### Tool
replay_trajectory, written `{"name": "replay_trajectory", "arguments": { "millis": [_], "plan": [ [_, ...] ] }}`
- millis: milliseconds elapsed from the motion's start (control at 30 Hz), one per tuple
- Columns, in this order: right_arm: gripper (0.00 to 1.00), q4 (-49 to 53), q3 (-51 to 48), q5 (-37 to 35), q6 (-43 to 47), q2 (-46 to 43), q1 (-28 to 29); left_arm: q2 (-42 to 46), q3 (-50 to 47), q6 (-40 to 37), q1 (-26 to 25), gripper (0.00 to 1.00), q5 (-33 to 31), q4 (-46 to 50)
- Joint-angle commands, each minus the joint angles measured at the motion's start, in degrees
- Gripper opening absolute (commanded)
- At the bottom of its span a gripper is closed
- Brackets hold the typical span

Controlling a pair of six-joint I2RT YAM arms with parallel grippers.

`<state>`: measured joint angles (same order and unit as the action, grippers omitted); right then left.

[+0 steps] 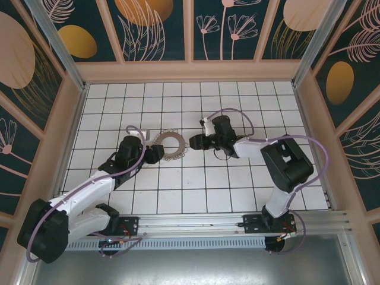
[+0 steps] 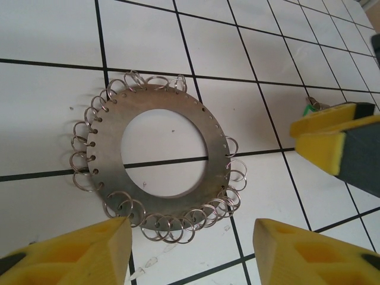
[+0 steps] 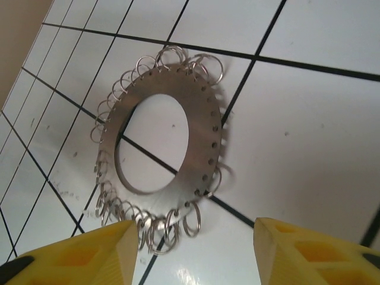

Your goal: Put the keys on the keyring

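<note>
Grey-brown metal, the keyring [image 2: 105, 148] lies flat on the white tiles [image 1: 237, 196], its rim fringed with small split rings [image 2: 172, 228] hung through punched holes. Lying flat between the 2 arms, it leaves the fringe reachable from either side. The key [image 2: 309, 110], a speck of light green with a silvery bit, sits well right of the keyring, tucked against the tip of the right gripper [image 2: 295, 132]. Whether it rests on the tile or leans on a finger I cannot tell. It is not on any split ring yet.

The right gripper's own camera shows its yellow pads [image 3: 77, 252] spread wide with nothing between them, so it is released, aimed at the keyring from the right. The left gripper [image 2: 190, 252] is released too, its jaws apart just short of the near rim. It is probably placed there to pin the keyring while the other threads.

From above, both arms reach inward and low. The left arm [image 1: 89, 190] stretches up and right from its base. The right arm [image 1: 285, 160] folds at the elbow and bends left, so the 2 grippers face each other across the keyring.
</note>
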<state>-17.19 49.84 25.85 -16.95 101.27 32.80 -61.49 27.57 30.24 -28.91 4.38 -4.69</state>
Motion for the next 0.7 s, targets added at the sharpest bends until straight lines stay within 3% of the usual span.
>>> {"name": "replay_trajectory", "arguments": {
  "millis": [0,367,667],
  "plan": [
    [0.50,1.5,3.6,0.2,-1.0,3.2,0.6,-0.5,-0.7,-0.9,-0.2,0.53,0.1,-4.3],
    [0.36,5.0,9.0,-0.6,-1.8,9.4,2.2,-6.0,0.7,-3.5,-0.2,0.48,-0.3,-6.5],
    [0.33,5.3,10.8,-0.2,-1.8,12.4,2.4,-6.8,-0.3,-4.3,-0.3,0.47,-2.4,-6.4]
  ]
}}
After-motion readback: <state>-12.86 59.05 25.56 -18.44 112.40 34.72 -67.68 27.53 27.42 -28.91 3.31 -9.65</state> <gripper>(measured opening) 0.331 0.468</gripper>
